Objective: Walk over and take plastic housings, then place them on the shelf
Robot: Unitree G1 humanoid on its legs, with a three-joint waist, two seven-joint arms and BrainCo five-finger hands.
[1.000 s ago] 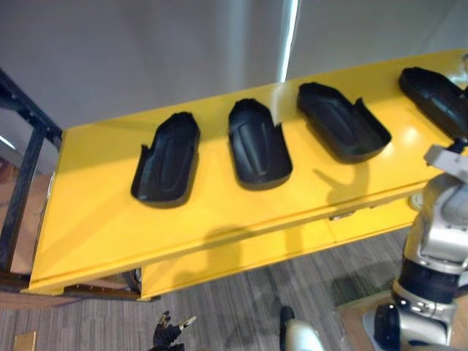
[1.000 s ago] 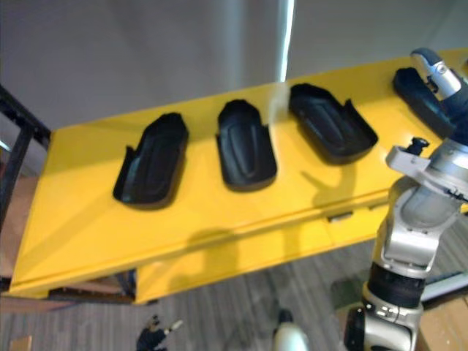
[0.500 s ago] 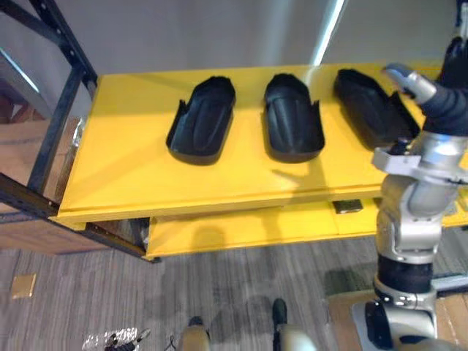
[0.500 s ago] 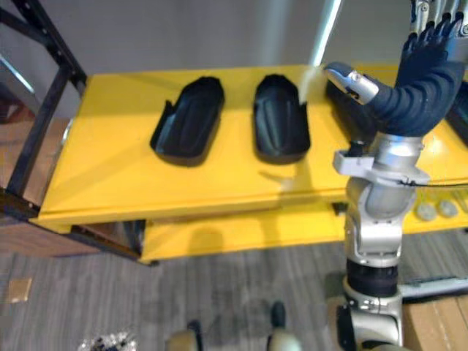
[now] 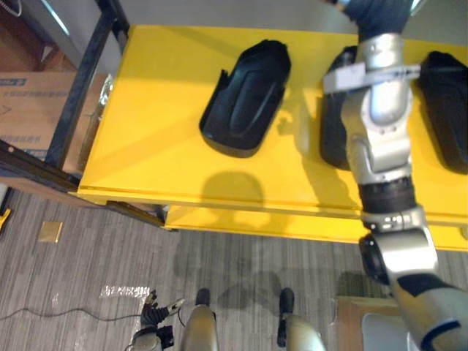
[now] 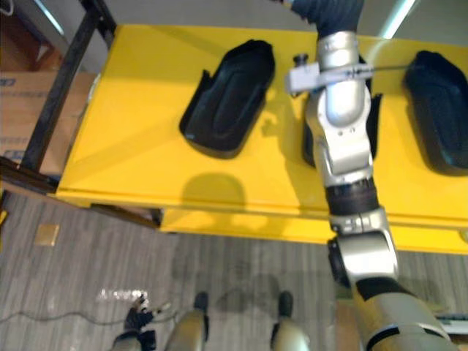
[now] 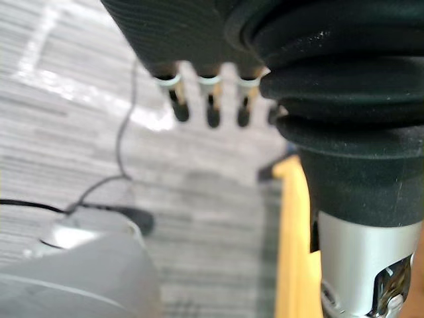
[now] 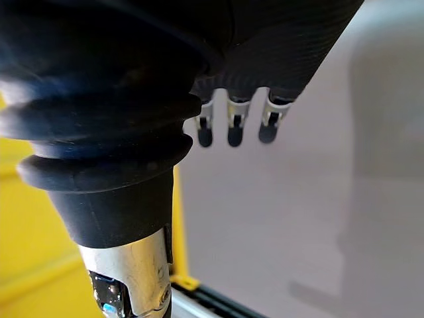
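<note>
The right hand (image 8: 275, 56) is raised above the far edge of the yellow table (image 5: 161, 139), with a grey wall (image 8: 318, 199) in front of it. Its fingers (image 8: 230, 131) hang straight and loose, with nothing in them. The right arm crosses the table from the near edge to the far edge. It passes over the middle one of three black plastic housings (image 5: 333, 128) and hides much of it.

The left housing (image 5: 245, 99) lies open side up, a little aslant, nearer the far edge than the near edge and well in from the left edge. The right housing (image 5: 446, 110) lies apart on the other side of the arm. All three rest on the table, and neither hand touches them.

The left hand (image 5: 155, 313) hangs low above the grey floor (image 5: 88, 270), in front of the table's near edge. Its fingers (image 7: 212, 114) are straight and it is empty. A black metal frame (image 5: 84, 102) stands at the table's left edge, with a cardboard box (image 5: 29, 102) beyond it.
</note>
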